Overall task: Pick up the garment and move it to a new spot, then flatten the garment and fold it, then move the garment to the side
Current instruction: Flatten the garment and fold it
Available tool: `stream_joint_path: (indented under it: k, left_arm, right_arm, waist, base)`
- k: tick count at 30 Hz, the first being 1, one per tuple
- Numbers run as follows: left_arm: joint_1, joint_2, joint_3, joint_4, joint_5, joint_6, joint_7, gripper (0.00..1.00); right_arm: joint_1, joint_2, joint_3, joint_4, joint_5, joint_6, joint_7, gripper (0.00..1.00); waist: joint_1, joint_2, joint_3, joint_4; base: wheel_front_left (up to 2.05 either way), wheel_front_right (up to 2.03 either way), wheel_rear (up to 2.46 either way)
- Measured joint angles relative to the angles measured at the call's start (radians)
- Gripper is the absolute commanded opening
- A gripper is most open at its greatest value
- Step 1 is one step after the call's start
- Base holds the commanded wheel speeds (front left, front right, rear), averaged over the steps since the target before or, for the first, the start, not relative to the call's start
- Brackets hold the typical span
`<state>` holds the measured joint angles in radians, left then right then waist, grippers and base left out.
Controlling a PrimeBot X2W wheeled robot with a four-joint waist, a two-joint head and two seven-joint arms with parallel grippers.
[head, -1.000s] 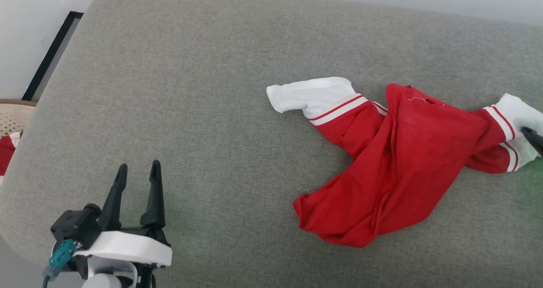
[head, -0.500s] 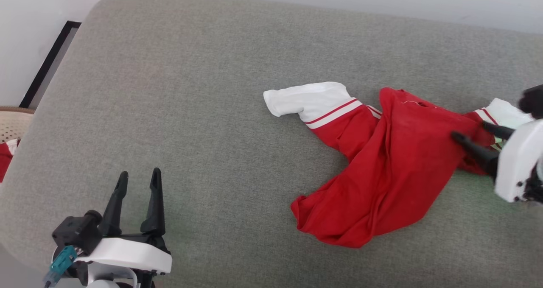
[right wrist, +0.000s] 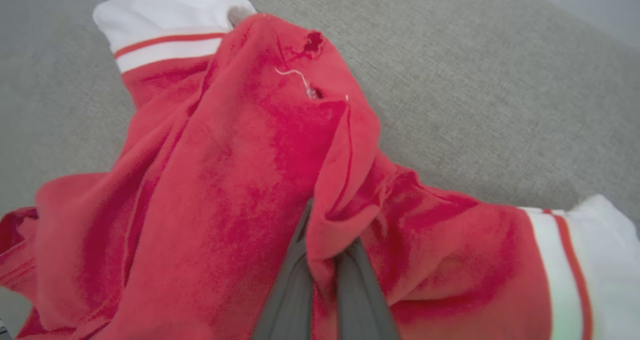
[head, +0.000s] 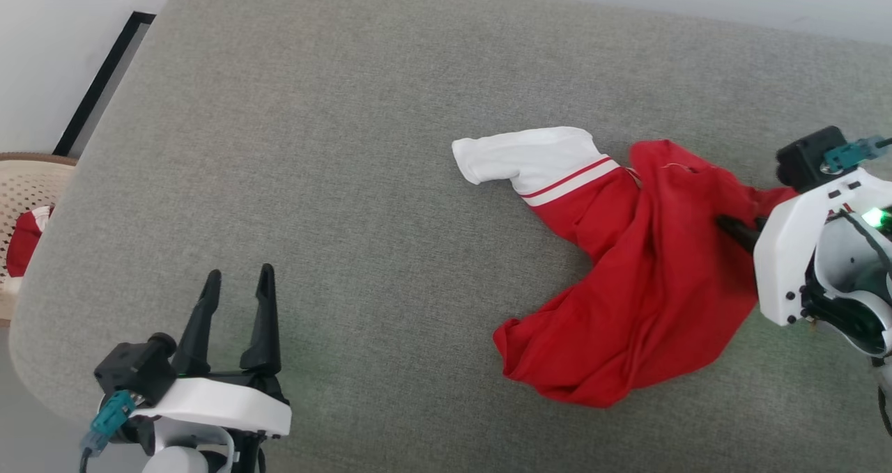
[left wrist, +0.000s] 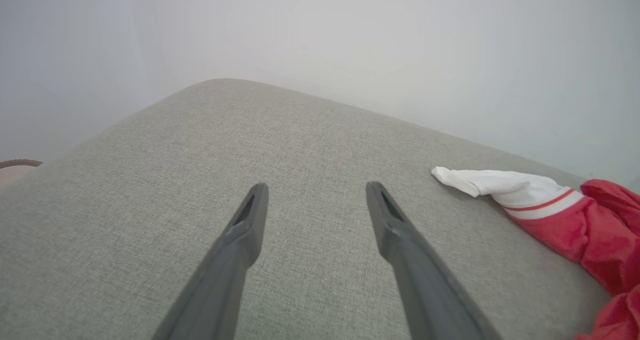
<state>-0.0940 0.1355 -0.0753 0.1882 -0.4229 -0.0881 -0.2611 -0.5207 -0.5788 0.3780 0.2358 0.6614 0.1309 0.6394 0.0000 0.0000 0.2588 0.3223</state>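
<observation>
The garment [head: 648, 285], a red shirt with white striped-trim sleeves, lies crumpled on the right half of the grey cushion [head: 348, 145]. One white sleeve [head: 529, 156] points left. My right gripper [head: 733, 226] comes in from the right edge and is shut on a raised fold of red cloth near the shirt's right shoulder. In the right wrist view the garment [right wrist: 225, 180] drapes over the pinched right gripper [right wrist: 322, 247], hiding its tips. My left gripper [head: 239, 272] stands open over bare cushion at the lower left, far from the shirt. The left wrist view has the left gripper [left wrist: 316, 187] open and the garment [left wrist: 550, 205] at the right.
A pale woven basket [head: 28, 187] holding something red stands off the cushion's left end. A black-framed panel [head: 104, 76] leans at the white wall. The cushion's rounded left edge and front edge drop off close to my left gripper.
My right gripper has come in from the right edge over the shirt and closed on a red fold, covering the right sleeve. The camera shifted slightly. The left gripper stayed open.
</observation>
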Motion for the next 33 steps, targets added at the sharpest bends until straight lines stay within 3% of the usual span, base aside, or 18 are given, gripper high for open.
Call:
stream_joint_path:
  k: [5, 14, 19, 24, 25, 26, 27, 33]
  left_arm:
    - [0.006, 0.001, 0.024, -0.001, 0.000, -0.003, 0.000, 1.00]
    - [0.017, 0.003, 0.046, -0.003, 0.002, -0.009, 0.000, 1.00]
    - [0.015, 0.003, 0.047, 0.002, 0.003, -0.014, 0.000, 1.00]
    - [0.014, 0.000, 0.049, 0.011, 0.003, -0.017, 0.000, 1.00]
    - [0.014, 0.000, 0.049, 0.013, 0.004, -0.018, 0.000, 1.00]
    - [0.014, -0.001, 0.050, 0.015, 0.005, -0.018, 0.000, 1.00]
    - [0.014, -0.001, 0.051, 0.016, 0.007, -0.018, 0.000, 1.00]
    - [0.014, -0.002, 0.059, 0.021, 0.011, -0.022, 0.000, 1.00]
  right_arm:
    - [0.016, -0.038, 0.032, -0.140, 0.046, 0.000, 0.014, 0.00]
    - [0.197, -0.059, 0.022, -0.453, 0.138, 0.000, 0.124, 0.00]
    - [0.315, -0.041, 0.004, -0.518, 0.154, 0.000, 0.211, 0.00]
    - [0.399, -0.015, 0.010, -0.505, 0.146, 0.000, 0.254, 0.00]
    - [0.404, -0.013, 0.015, -0.500, 0.138, 0.000, 0.258, 0.15]
    - [0.408, -0.012, 0.019, -0.495, 0.133, 0.000, 0.258, 0.40]
    - [0.410, -0.005, 0.016, -0.490, 0.129, 0.000, 0.257, 1.00]
    - [0.415, 0.030, -0.056, -0.518, 0.128, 0.000, 0.254, 1.00]
  waist:
    - [0.0000, 0.0000, -0.006, -0.016]
    - [0.0000, 0.0000, -0.015, -0.057]
    - [0.0000, 0.0000, -0.015, -0.068]
    - [0.0000, 0.0000, -0.014, -0.071]
    - [0.0000, 0.0000, -0.014, -0.071]
    - [0.0000, 0.0000, -0.014, -0.072]
    - [0.0000, 0.0000, -0.015, -0.072]
    - [0.0000, 0.0000, -0.017, -0.078]
  base:
    - [0.00, 0.00, 0.00]
    - [0.00, 0.00, 0.00]
    - [0.00, 0.00, 0.00]
    - [0.00, 0.00, 0.00]
    - [0.00, 0.00, 0.00]
    - [0.00, 0.00, 0.00]
    - [0.00, 0.00, 0.00]
    - [0.00, 0.00, 0.00]
